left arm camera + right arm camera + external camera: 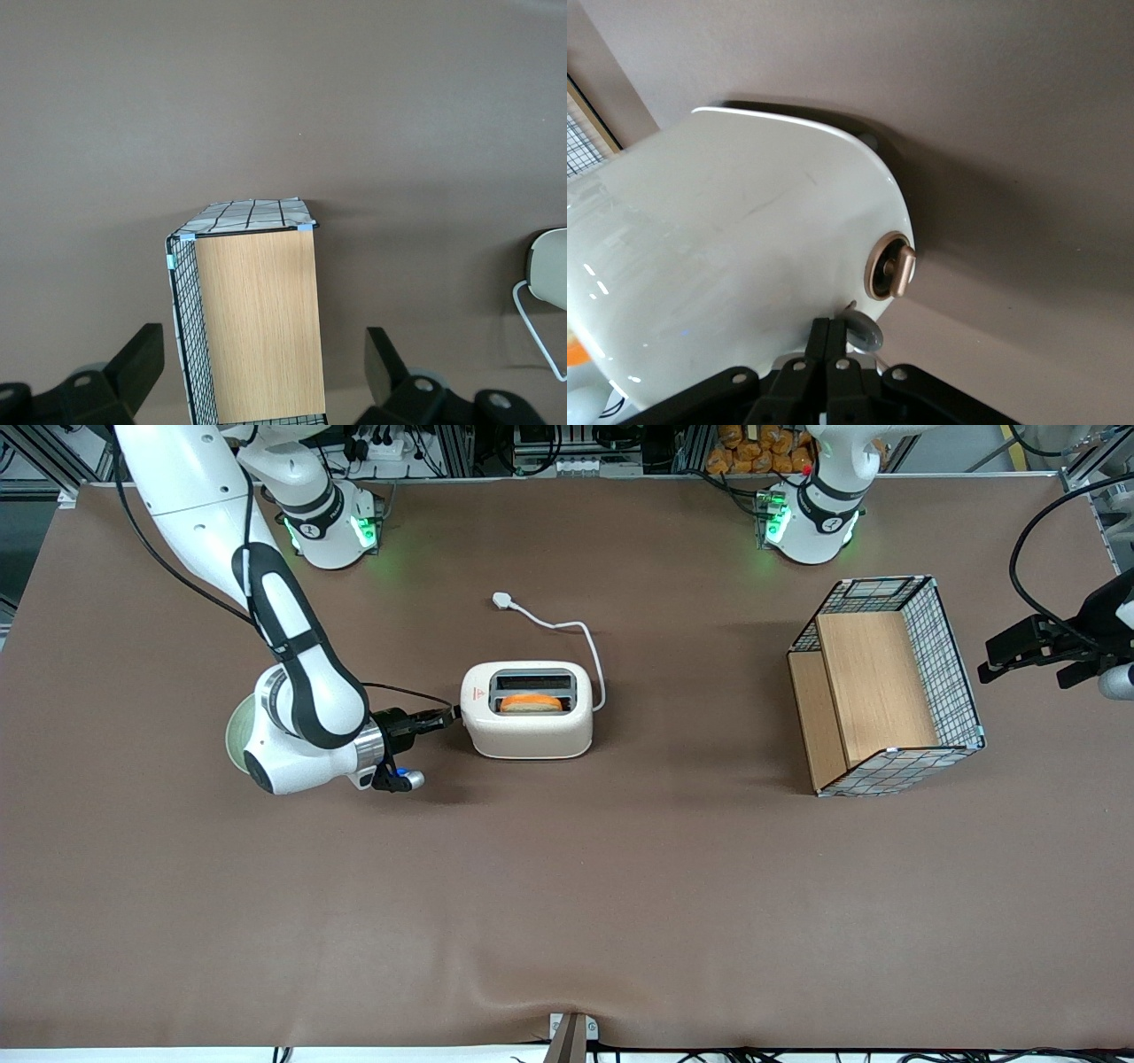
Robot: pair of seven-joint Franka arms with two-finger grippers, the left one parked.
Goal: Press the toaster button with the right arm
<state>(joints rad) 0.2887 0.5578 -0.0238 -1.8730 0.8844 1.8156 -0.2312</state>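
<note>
Closed, empty pincer on right arm points slantwise down, tips at toaster.

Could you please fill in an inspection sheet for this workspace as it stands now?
Surface: brown table, slightly wrinkled at its near edge.
Job's things: toaster upright, orange item in one slot; toaster button on its short end.
Clutter: wire basket with wooden panels, toward the parked arm's end.
Grippers: gripper shut, tips at the toaster's short end.
Cables: white cord, unplugged.
Surroundings: cables and metal framing along the table's edge.
</note>
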